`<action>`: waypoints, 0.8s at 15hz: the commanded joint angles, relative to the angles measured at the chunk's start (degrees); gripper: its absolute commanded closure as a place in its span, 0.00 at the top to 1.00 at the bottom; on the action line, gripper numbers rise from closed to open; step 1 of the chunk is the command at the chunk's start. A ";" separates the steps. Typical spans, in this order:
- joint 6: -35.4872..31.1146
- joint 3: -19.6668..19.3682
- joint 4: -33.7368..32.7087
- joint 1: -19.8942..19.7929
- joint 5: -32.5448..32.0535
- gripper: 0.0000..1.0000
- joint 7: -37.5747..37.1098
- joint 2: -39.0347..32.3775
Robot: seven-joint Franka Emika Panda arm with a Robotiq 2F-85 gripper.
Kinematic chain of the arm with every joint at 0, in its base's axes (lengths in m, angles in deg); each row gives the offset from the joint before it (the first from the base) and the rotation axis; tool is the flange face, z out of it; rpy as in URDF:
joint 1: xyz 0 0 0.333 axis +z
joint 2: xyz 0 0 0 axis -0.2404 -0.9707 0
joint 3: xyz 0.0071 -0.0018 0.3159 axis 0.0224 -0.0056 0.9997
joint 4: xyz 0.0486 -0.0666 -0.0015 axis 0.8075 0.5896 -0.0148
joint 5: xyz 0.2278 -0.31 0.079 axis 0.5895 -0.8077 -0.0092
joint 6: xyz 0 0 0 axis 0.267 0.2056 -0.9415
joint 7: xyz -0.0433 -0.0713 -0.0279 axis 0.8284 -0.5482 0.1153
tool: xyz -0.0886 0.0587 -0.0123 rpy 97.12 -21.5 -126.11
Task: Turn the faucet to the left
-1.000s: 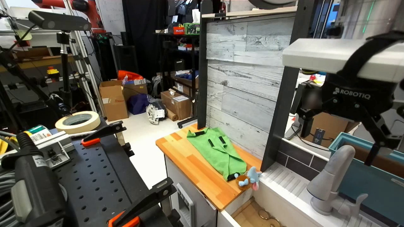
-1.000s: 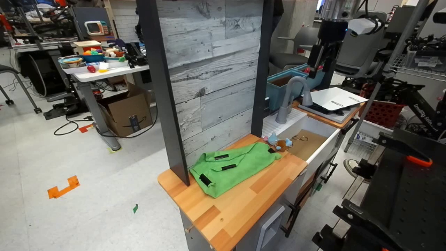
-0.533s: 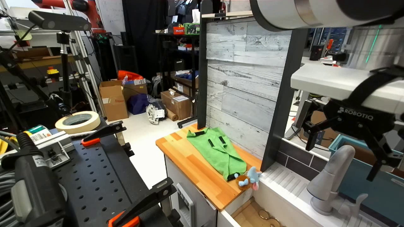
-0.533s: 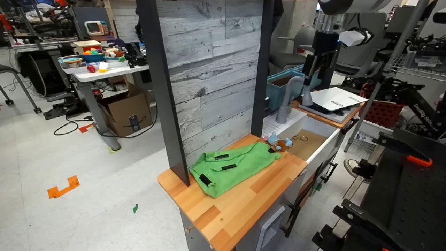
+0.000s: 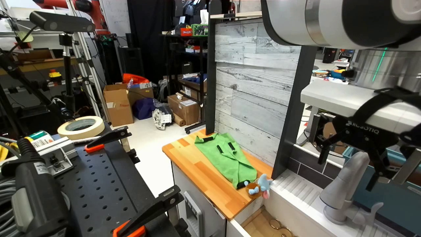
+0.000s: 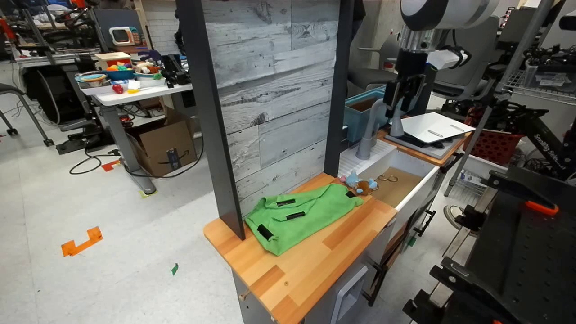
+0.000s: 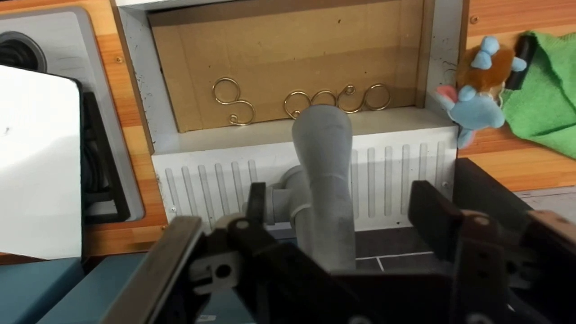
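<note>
The faucet [image 5: 344,184] is light grey with a thick curved spout on a stubby base. It stands at the back ledge of the white sink, with a small side handle [image 5: 371,212]. It also shows in another exterior view [image 6: 369,135] and in the middle of the wrist view [image 7: 326,171], spout pointing over the basin. My gripper [image 5: 347,171] is open and empty, just over the top of the spout. In the wrist view my gripper [image 7: 340,193] has one finger on each side of the spout, with gaps; no contact is visible. The other exterior view also shows my gripper [image 6: 397,110].
The sink basin holds gold wire rings [image 7: 234,101]. A plush toy [image 7: 479,108] and green cloth [image 5: 227,158] lie on the wooden counter. A whiteboard [image 6: 434,127] covers the stove. Teal bins [image 6: 362,114] stand behind the faucet. A grey wood panel [image 5: 256,85] rises beside it.
My gripper has moved down and towards the faucet, leftwards in one exterior view, until its fingers are around the spout's top. The fingers have begun to close. The faucet has not visibly moved.
</note>
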State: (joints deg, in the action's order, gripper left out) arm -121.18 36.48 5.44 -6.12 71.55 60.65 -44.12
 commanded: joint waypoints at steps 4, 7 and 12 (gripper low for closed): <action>-0.46 2.08 -2.49 -2.08 1.65 0.27 0.58 -1.90; 0.51 1.92 -2.12 -1.88 2.11 0.05 -0.89 -1.77; 1.51 3.22 0.00 -2.25 6.19 0.06 -4.27 0.01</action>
State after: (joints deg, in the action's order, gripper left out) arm -120.91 37.49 4.73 -7.13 74.01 58.15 -44.94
